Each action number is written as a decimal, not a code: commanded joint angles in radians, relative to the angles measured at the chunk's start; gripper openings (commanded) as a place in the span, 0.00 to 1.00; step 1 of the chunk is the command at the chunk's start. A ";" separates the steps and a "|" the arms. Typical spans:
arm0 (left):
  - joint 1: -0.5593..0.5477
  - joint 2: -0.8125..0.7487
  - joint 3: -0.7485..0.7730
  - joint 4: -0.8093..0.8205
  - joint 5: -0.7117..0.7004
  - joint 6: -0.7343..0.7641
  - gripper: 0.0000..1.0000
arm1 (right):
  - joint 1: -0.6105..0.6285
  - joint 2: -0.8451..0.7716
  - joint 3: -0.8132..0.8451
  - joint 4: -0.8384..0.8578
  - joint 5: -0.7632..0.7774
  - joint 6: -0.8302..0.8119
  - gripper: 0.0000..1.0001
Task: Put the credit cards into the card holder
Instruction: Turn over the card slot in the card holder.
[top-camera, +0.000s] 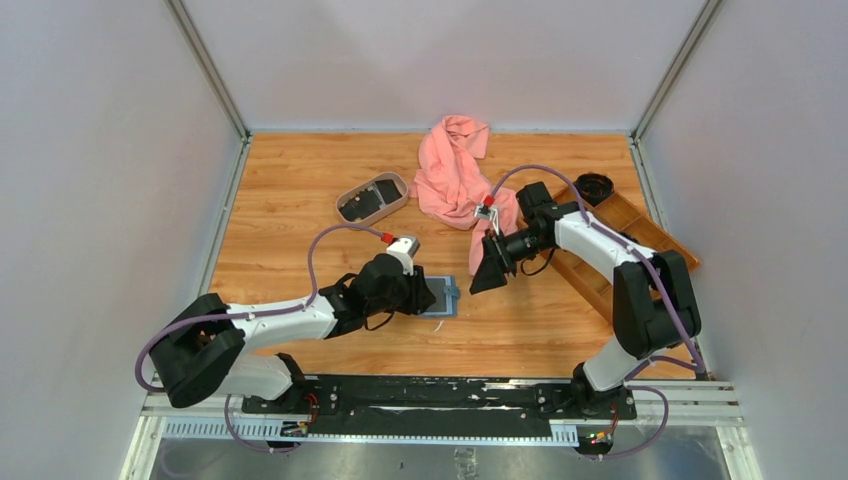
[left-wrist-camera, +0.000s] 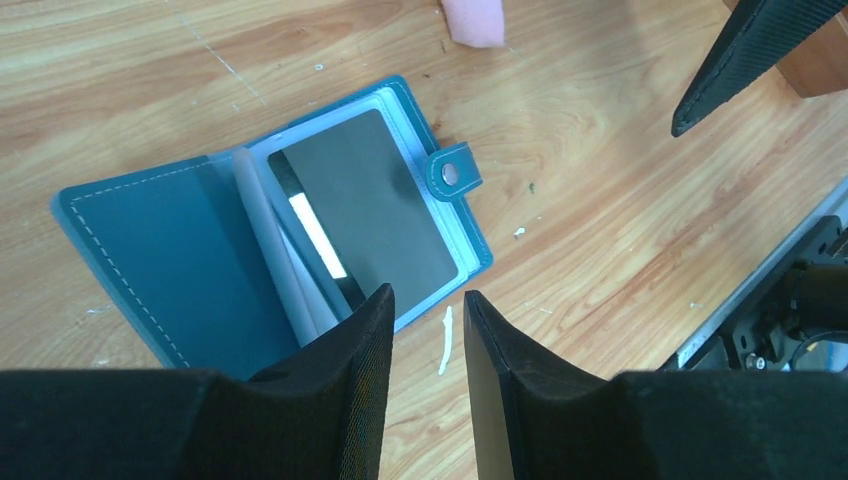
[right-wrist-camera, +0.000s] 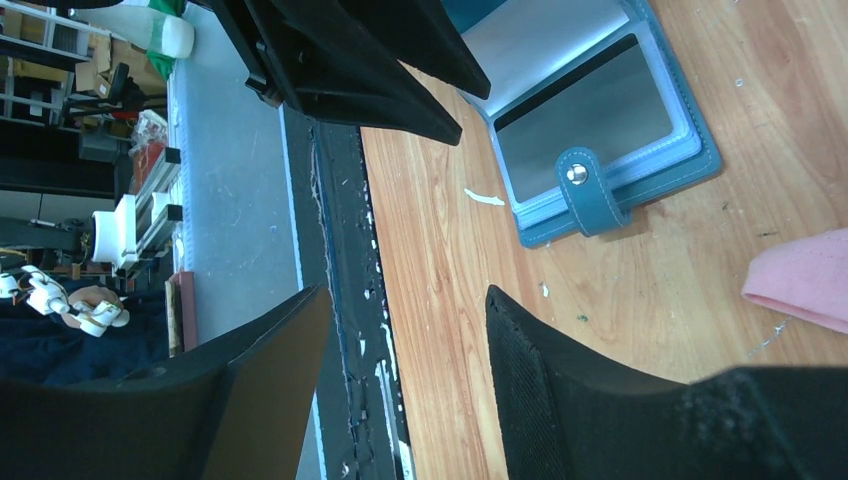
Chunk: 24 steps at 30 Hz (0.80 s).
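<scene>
The card holder (left-wrist-camera: 200, 250) is laid open on the wooden table (top-camera: 290, 230), near the front edge and just ahead of the left arm. One dark credit card (left-wrist-camera: 375, 210) is seen tucked in its right-hand clear pocket, and the tab clasp (left-wrist-camera: 452, 172) is folded over that pocket's outer edge. The left gripper (left-wrist-camera: 428, 300) is held low over the holder's near edge. Its jaws are parted by a narrow gap and nothing is clamped. Only bare wood and a white scrap (left-wrist-camera: 446, 340) are seen between them. Farther back, more black cards (top-camera: 375, 197) are kept in an oval beige tray (top-camera: 340, 205), well apart from the holder. A pink cloth (top-camera: 455, 170) is bunched toward the back wall. The right gripper (right-wrist-camera: 405, 300) is held partly open and empty, just beyond the clasp side, with a strip of bare wood left between. A wooden compartment tray (top-camera: 620, 235) is set along the right edge.
</scene>
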 joint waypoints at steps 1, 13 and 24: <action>0.001 -0.010 -0.013 -0.004 -0.055 0.032 0.36 | -0.006 0.020 -0.006 0.024 -0.035 0.038 0.62; 0.041 -0.030 -0.046 -0.002 -0.043 0.037 0.36 | 0.015 0.013 -0.013 0.075 -0.003 0.073 0.62; 0.054 -0.065 -0.076 -0.002 -0.023 0.021 0.36 | 0.029 0.010 -0.024 0.107 -0.005 0.099 0.62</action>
